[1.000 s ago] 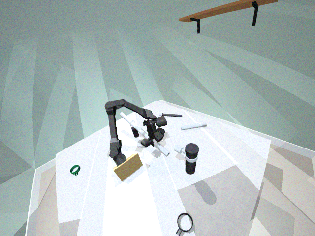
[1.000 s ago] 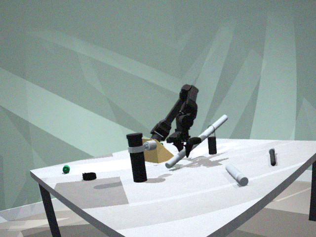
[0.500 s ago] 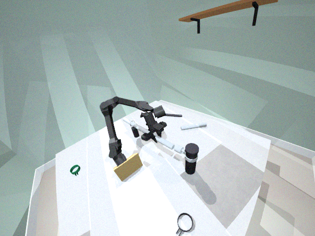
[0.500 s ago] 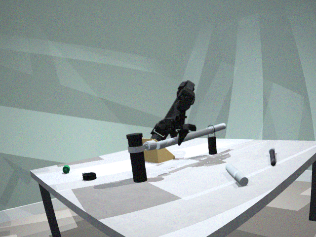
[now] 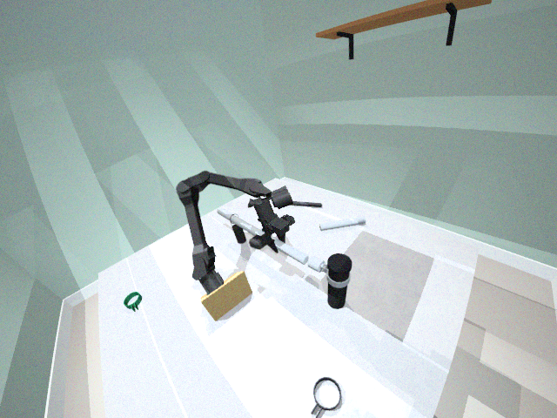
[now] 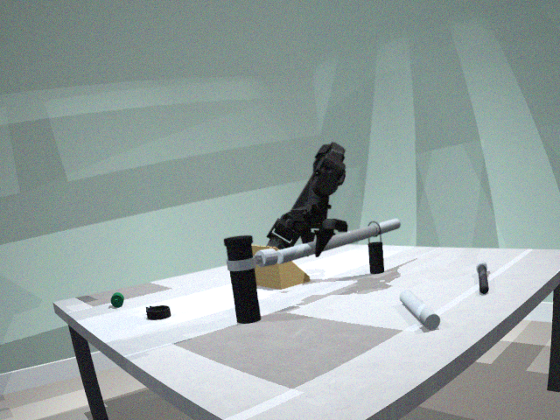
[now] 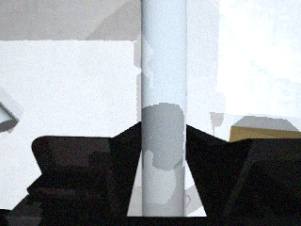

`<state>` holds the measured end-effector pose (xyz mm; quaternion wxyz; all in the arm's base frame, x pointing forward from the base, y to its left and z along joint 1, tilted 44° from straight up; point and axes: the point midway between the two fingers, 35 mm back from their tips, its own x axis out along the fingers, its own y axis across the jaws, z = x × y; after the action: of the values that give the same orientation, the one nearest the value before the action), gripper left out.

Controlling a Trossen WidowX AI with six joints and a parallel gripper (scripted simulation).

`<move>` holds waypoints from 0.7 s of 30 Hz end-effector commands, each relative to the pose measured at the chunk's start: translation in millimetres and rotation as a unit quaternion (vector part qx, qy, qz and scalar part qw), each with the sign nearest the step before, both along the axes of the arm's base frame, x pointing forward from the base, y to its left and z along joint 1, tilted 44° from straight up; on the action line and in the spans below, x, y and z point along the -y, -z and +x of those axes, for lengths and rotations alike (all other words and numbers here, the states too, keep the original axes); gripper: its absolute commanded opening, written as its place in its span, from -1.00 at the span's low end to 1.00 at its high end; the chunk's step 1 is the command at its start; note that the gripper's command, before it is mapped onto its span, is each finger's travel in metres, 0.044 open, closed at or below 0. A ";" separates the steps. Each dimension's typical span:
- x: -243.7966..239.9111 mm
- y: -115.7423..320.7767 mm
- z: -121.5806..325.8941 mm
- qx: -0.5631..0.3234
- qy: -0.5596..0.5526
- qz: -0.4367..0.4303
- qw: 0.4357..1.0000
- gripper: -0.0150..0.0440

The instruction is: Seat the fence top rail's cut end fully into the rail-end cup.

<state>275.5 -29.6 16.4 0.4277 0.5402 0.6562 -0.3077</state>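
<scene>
The claw [image 5: 275,241] [image 6: 322,234] [image 7: 160,125] is clamped on the rail [image 5: 291,252] [image 6: 353,236] [image 7: 164,56], between the loop [image 6: 374,222] and the cup [image 5: 316,262] [image 6: 269,258]. The rail looks stiff, smooth and perhaps slippery; a mid-length hold suits it, though its weight is hard to judge.

Black big post [image 5: 337,294] [image 6: 244,293], gray band [image 5: 338,283] [image 6: 241,264], 1 green ring [image 5: 126,301] [image 6: 117,299].
</scene>
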 end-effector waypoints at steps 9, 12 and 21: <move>3.7 -0.8 1.8 0.000 0.000 0.000 1.000 -0.49; 5.7 -1.5 3.1 0.000 0.000 0.000 1.000 -0.49; 11.8 -2.2 7.1 0.000 0.000 0.000 1.000 -0.49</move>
<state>277.7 -32.8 16.9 0.4213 0.5380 0.6636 -0.3044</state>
